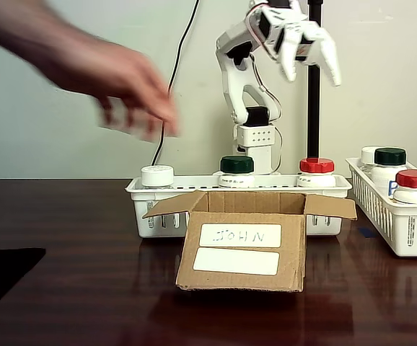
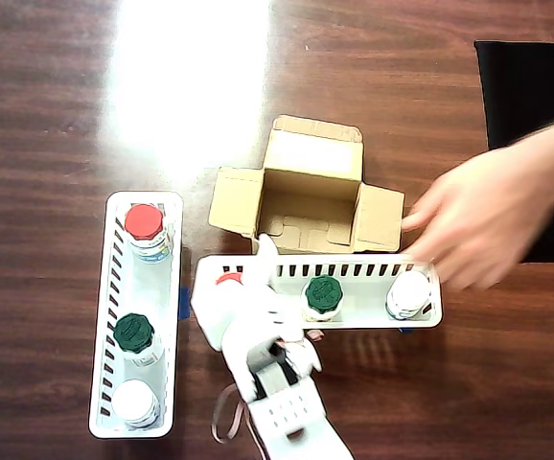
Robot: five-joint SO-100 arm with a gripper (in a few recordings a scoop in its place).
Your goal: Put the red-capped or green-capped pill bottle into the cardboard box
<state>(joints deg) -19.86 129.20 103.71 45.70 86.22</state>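
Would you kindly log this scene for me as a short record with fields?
box: cardboard box, flaps open, empty, in front of the long basket
long basket: red-capped bottle, green-capped bottle, white-capped bottle
side basket: red-capped, green-capped and white-capped bottles
gripper: open, raised above the long basket's red-capped end, holding nothing
person: blurred hand over the table by the long basket's white-capped end

We note cardboard box (image 1: 241, 247) upright, flaps open, empty, red-capped bottle (image 1: 317, 171) and green-capped bottle (image 1: 236, 170) standing in basket behind it.
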